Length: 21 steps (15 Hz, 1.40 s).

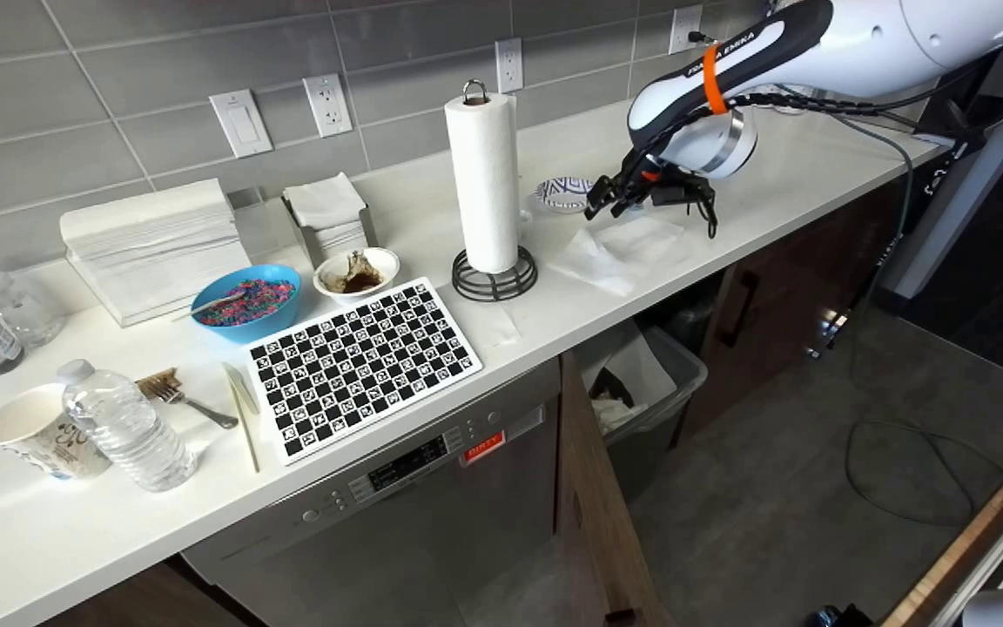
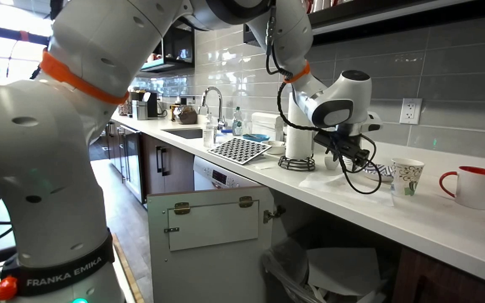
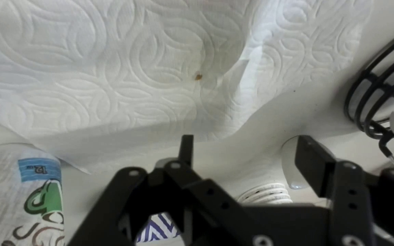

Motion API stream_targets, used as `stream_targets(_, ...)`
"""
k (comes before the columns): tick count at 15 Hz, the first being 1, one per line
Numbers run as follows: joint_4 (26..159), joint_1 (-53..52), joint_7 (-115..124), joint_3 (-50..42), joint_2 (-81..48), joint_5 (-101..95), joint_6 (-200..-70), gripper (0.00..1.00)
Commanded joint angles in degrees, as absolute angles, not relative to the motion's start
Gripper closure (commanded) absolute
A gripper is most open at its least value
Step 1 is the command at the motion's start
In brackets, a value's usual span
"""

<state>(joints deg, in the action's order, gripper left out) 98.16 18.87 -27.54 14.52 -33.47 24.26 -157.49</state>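
Gripper (image 3: pixel 247 150) has its jaws spread wide, hovering above one creased white embossed paper-towel sheet (image 3: pixel 162 71) on the white counter (image 1: pixel 802 165). Sheet's long axis kinda follows the counter, one end toward a single black wire stand (image 2: pixel 296 165) with one upright white paper roll (image 1: pixel 482 183). Also close: one swirl-print paper cup (image 2: pixel 406 179), one purple-and-white bowl (image 1: pixel 564 193).

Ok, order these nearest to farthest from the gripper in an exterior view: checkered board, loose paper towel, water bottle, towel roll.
1. Loose paper towel: below the gripper.
2. Towel roll: upright, left of the gripper.
3. Checkered board: past the roll.
4. Water bottle: past the board.
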Motion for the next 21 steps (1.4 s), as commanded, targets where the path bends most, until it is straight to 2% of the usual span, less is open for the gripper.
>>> stream_targets(1, 101.16, 19.64, -28.11, 14.43, -30.57, 23.54, -157.96, 0.00)
stream_targets(13, 105.47, 12.81, -25.49, 4.91, -27.78, 6.12, -158.08, 0.00)
stream_targets(14, 105.38, 12.22, -25.22, 4.48, -27.99, 4.93, -157.96, 0.25)
stream_targets(15, 105.21, 11.64, -24.97, 4.01, -28.31, 3.75, -157.85, 0.26)
stream_targets(16, 104.93, 10.98, -24.58, 3.47, -28.68, 2.55, -157.70, 0.32)
stream_targets(17, 104.67, 10.44, -24.14, 2.99, -28.99, 1.43, -157.50, 0.43)
stream_targets(21, 103.10, 8.27, -21.95, 0.81, -30.90, -2.81, -156.87, 0.72)
